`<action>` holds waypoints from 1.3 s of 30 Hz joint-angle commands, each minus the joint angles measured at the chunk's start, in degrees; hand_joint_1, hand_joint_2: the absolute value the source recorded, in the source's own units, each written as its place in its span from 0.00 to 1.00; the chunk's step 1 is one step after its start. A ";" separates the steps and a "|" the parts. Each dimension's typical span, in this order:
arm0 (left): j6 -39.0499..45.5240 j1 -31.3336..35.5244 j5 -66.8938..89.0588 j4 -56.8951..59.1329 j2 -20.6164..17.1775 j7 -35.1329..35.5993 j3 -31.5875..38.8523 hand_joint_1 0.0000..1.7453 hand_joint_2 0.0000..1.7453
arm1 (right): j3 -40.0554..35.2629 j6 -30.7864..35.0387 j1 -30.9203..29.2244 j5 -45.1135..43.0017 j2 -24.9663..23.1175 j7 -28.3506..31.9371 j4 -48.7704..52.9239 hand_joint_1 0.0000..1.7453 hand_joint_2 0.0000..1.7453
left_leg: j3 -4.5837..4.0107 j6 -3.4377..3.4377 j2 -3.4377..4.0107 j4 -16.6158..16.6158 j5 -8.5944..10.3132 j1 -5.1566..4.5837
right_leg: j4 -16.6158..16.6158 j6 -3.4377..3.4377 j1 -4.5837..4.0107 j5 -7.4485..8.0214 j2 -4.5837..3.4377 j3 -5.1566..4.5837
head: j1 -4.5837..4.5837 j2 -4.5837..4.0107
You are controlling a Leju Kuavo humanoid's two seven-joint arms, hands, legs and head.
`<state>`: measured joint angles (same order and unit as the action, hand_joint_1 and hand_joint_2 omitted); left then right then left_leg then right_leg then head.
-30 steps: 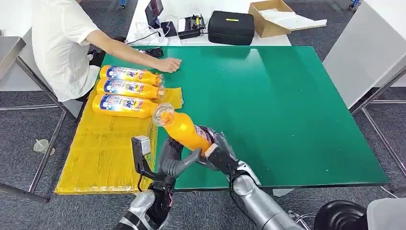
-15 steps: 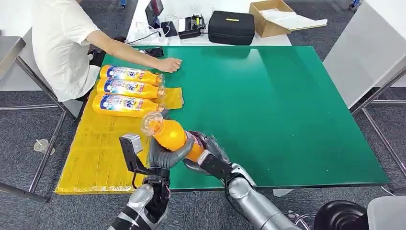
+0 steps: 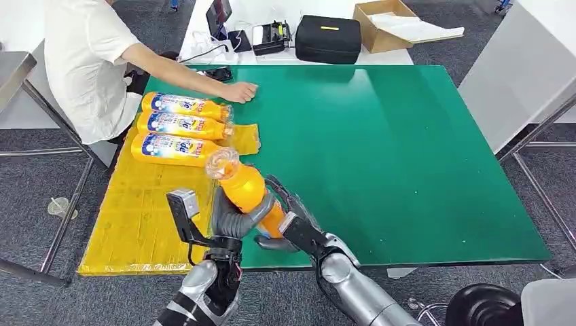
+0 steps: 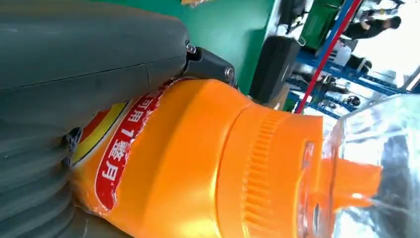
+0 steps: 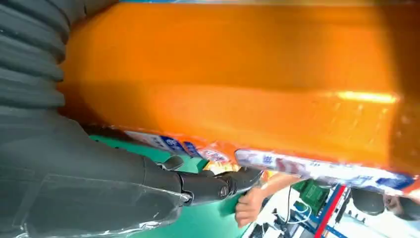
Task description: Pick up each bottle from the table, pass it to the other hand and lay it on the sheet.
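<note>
At inspection, the orange bottle (image 3: pixel 246 189) was held over the near edge of the green worktop (image 3: pixel 407 156), cap up. The left hand (image 3: pixel 234 219), apart a second earlier, had closed round its neck end; the right hand (image 3: pixel 293 221) had released the base. Handover under way; the yellow sheet (image 3: pixel 146 217) held three bottles (image 3: pixel 180 128).

A workshop-like test lab: green work table (image 3: pixel 407 156), grey carpet (image 3: pixel 27 204), equipment case (image 3: pixel 329 39), cardboard box (image 3: pixel 380 24).
</note>
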<state>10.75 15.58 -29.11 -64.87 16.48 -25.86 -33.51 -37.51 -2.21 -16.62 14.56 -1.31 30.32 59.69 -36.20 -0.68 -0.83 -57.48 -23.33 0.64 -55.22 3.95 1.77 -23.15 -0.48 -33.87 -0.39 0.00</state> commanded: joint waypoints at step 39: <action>29.25 3.45 81.07 2.90 -9.27 9.54 9.08 1.00 1.00 | 39.44 42.21 12.77 8.96 -8.12 9.68 31.12 0.00 0.00 | 0.23 0.01 -0.01 0.03 -0.05 0.03 | 0.03 -0.23 -0.07 -0.11 0.18 0.24 | 0.02 0.00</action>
<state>40.02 15.39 45.30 -67.69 9.92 -20.84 -26.18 -2.41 35.21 -4.34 24.13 -8.39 40.04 89.74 -36.29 -0.70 -0.90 -57.49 -23.29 0.64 -55.22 3.95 1.77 -23.15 -0.34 -33.95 -0.37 0.00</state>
